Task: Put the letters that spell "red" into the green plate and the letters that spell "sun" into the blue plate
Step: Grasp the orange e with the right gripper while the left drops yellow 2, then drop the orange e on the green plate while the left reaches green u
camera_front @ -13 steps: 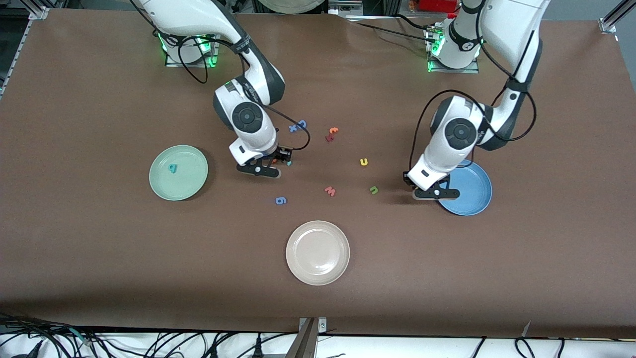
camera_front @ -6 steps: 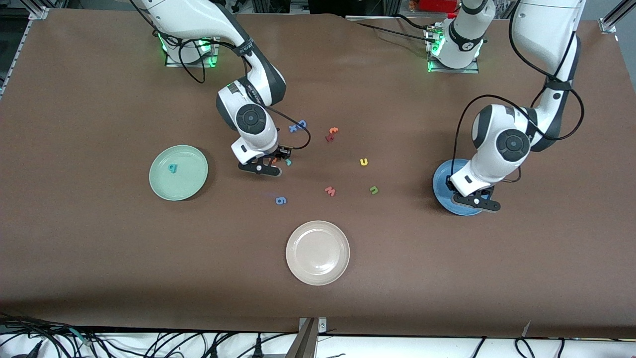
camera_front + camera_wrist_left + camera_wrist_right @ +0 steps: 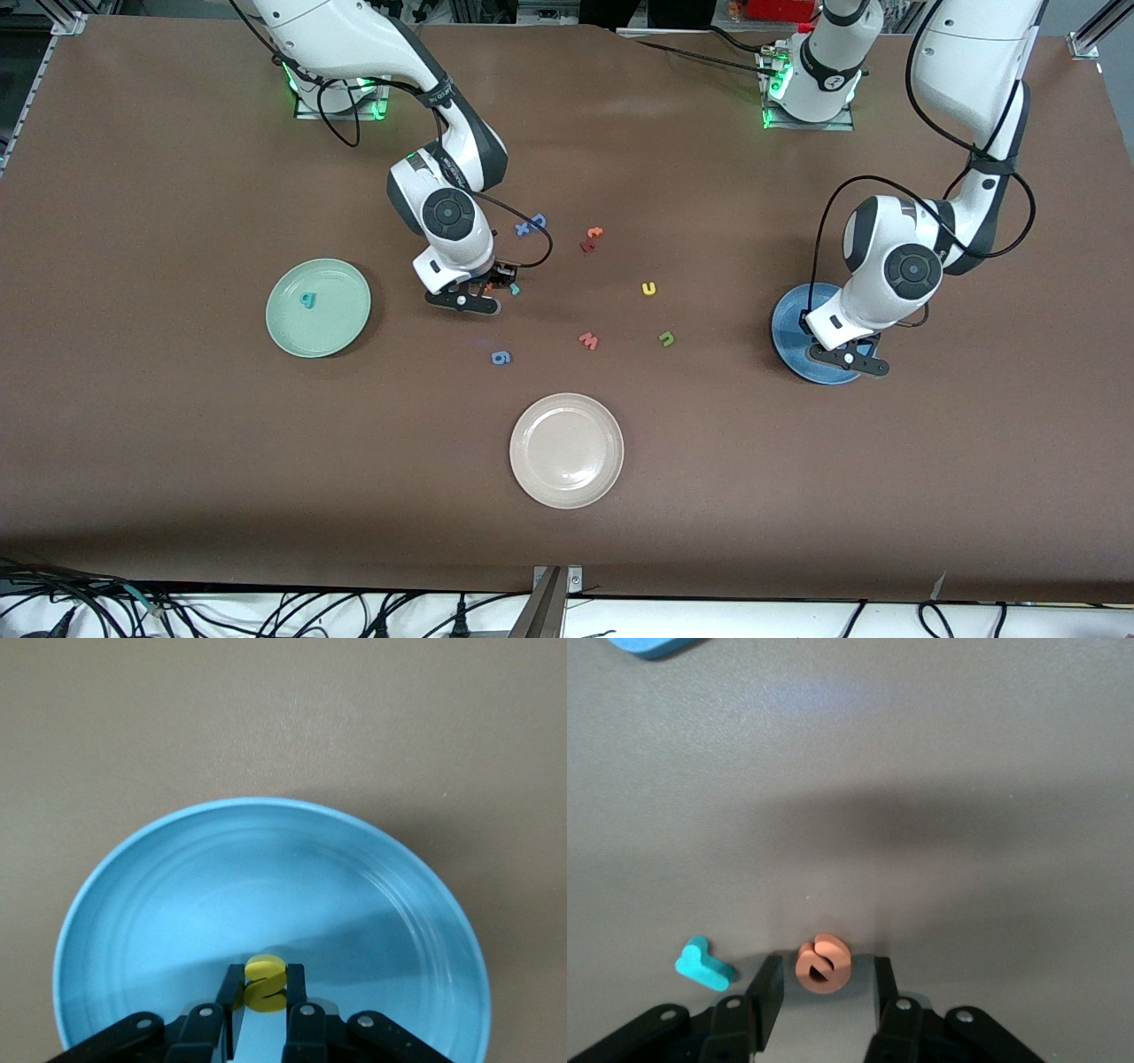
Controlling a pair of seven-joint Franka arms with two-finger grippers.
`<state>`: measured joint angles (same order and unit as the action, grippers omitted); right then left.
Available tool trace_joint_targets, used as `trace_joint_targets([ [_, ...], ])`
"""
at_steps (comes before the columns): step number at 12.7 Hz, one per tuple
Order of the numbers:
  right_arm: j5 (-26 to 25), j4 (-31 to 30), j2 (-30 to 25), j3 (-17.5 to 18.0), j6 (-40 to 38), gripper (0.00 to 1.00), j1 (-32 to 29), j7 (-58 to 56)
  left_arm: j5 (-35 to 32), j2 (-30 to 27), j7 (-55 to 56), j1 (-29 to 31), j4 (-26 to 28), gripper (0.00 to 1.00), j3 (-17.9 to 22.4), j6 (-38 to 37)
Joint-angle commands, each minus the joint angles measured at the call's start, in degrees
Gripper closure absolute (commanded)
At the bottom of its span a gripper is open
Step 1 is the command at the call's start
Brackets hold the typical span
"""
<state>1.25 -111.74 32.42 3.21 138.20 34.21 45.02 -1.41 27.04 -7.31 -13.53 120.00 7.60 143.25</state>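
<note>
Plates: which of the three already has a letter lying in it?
The green plate, toward the right arm's end, with a teal letter lying in it. The beige plate holds nothing; the blue plate shows none lying in it.

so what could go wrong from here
The right end effector straddles the orange e with fingers apart; the teal r lies just beside one finger and could get knocked or pinched too. The left end effector holds the yellow s low over the blue plate; the foam might cling on release.

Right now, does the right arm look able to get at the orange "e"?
Probably yes: the right gripper already straddles the orange "e" on bare table, fingers apart; the teal "r" lies beside, outside them.
</note>
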Motion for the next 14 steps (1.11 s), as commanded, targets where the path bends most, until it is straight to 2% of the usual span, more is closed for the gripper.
trace_joint_targets([
  [1, -1.16, -0.67, 0.19, -0.13, 1.28, 0.51, 0.33, 0.68, 1.67, 0.56, -1.74, 0.35, -0.21, 0.89, -0.04, 0.72],
  [2, -1.16, -0.67, 0.10, -0.13, 1.45, 0.54, 0.33, 0.68, 1.76, 0.56, -1.74, 0.35, -0.29, 0.86, -0.04, 0.72],
  [4, -1.16, -0.67, 0.10, -0.13, 1.54, 0.56, 0.33, 0.77, 1.77, 0.56, -1.74, 0.26, -0.29, 0.59, -0.04, 0.72],
  [5, -1.16, -0.67, 0.10, -0.13, 1.54, 0.58, 0.33, 0.77, 1.77, 0.56, -1.74, 0.26, -0.38, 0.51, -0.04, 0.63],
  [7, -1.16, -0.67, 0.10, -0.13, 1.45, 0.74, 0.33, 0.68, 1.77, 0.03, -1.65, 0.26, -0.29, 0.49, -0.04, 0.46],
  [8, -1.16, -0.67, 0.01, -0.22, 1.45, 0.90, 0.33, 0.59, 1.77, -0.84, -1.48, 0.18, -0.38, 0.50, -0.22, -0.33],
  [10, -1.16, -0.58, -0.51, -0.39, 1.10, 0.92, 0.24, 0.33, 2.29, -3.12, -0.17, -0.35, -0.91, 0.50, -1.18, -2.78],
  [12, -1.16, -0.23, -1.82, -0.92, -0.21, 0.92, 0.15, -0.11, 7.37, -3.83, 4.04, -1.40, -1.17, 0.50, -3.64, -2.97],
  [14, -1.16, 0.21, -4.45, -2.67, -4.50, 0.92, -0.02, -3.51, 8.88, -3.84, 12.80, -3.59, -2.22, 0.49, -6.00, -2.97],
])
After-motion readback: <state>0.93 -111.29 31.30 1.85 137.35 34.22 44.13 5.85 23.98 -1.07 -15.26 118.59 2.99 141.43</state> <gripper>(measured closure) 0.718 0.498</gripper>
